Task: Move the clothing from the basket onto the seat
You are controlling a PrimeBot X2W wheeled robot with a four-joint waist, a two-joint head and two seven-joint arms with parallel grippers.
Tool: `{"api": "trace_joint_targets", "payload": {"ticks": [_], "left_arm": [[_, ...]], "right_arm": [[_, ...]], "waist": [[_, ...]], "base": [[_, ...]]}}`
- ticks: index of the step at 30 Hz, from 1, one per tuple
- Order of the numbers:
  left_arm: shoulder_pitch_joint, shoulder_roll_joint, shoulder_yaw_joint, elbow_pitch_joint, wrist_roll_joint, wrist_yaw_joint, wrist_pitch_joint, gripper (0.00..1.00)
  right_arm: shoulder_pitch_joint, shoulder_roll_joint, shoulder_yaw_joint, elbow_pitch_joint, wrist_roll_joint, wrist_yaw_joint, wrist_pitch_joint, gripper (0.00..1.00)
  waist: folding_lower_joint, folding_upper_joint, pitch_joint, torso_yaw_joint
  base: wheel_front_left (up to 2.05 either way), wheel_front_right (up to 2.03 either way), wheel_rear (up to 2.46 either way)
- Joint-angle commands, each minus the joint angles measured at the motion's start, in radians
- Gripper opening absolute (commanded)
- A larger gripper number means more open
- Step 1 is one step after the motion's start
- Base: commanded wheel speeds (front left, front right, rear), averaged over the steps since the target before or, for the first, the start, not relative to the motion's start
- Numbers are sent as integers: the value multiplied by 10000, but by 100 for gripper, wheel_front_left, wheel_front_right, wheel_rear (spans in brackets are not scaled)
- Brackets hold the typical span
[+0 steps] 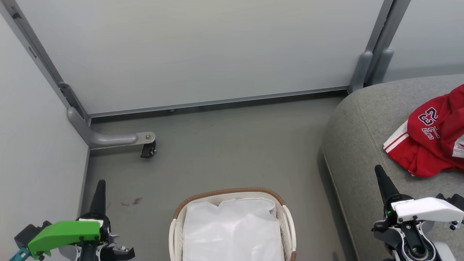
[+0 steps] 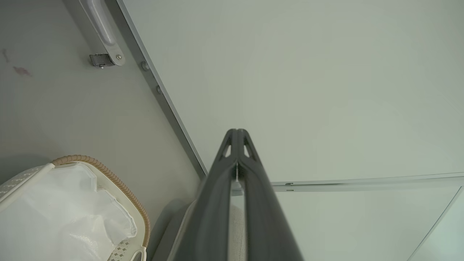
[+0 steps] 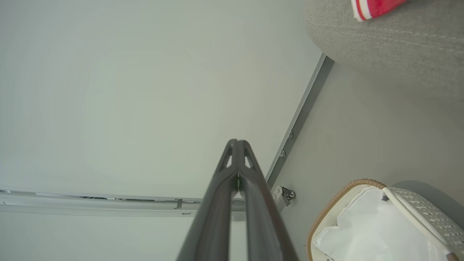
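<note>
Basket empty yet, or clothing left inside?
Empty, as far as visible: the basket holds bare white liner, and the red clothing lies on the seat. Near end cropped.

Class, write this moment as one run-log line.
clothing: on seat | basket: white liner showing | left tool: shut, holding nothing | right tool: shut, holding nothing

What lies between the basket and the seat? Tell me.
Just bare grey floor lies between the basket and the seat, shown in the head view.

Even soft light, faint shadow on the floor beside the seat, white basket liner slightly overexposed, wrist views curved at edges.
</note>
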Motion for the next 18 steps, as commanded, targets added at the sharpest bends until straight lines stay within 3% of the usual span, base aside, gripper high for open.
{"api": "trace_joint_targets", "payload": {"ticks": [1,18], "left_arm": [[-236,68,48,-121,-201,-72,54,0],[-291,74,181,-329,-1362,-77,392,0]], "right_arm": [[67,-63,-53,-107,265,-7,75,0],[109,-75,-139,-291,1614,-8,407,0]], "waist": [[0,0,-5,-8],[0,0,-61,-90]], "base": [[0,0,0],[0,0,0]]}}
